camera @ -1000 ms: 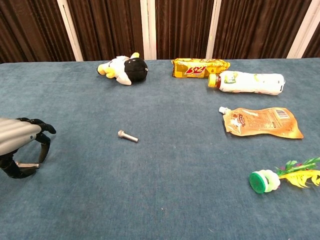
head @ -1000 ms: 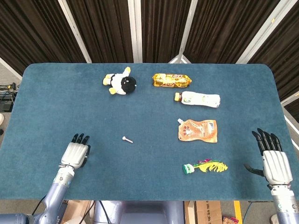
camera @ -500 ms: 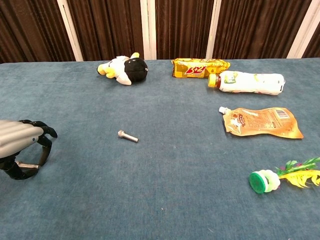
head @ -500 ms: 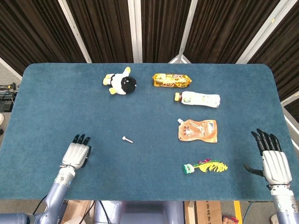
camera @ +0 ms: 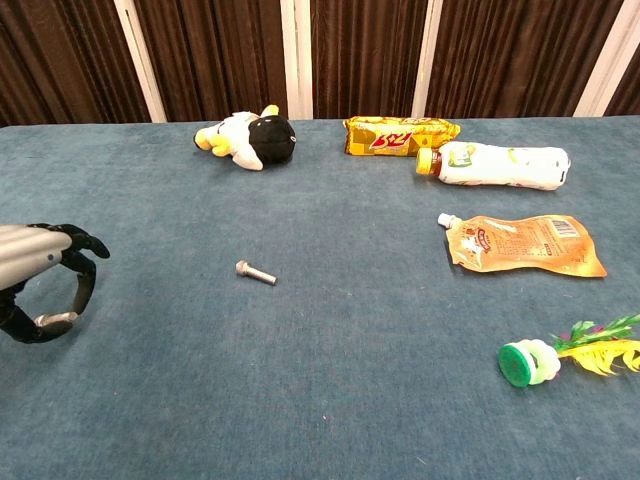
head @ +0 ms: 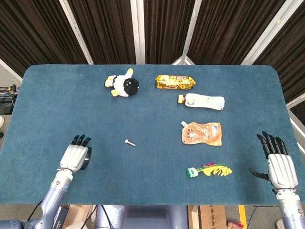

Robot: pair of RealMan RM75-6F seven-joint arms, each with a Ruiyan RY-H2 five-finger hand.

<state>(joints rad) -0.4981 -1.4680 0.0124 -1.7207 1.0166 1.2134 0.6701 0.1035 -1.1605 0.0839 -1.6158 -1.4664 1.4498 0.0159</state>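
My left hand hovers over the near left of the blue table, fingers apart and holding a small metal bolt; in the chest view the left hand shows at the left edge. Another small metal bolt lies to its right, apart from it. My right hand is at the table's near right corner, fingers spread and empty, seen only in the head view. Nearest to it lies a green-capped toy with yellow feathers.
A black-and-white plush toy lies at the back. Right of it are a yellow snack pack, a white bottle on its side and an orange spout pouch.
My left hand has risen slightly and shifted a little to the left. The right hand and all objects but the bolt in my left hand are unchanged.
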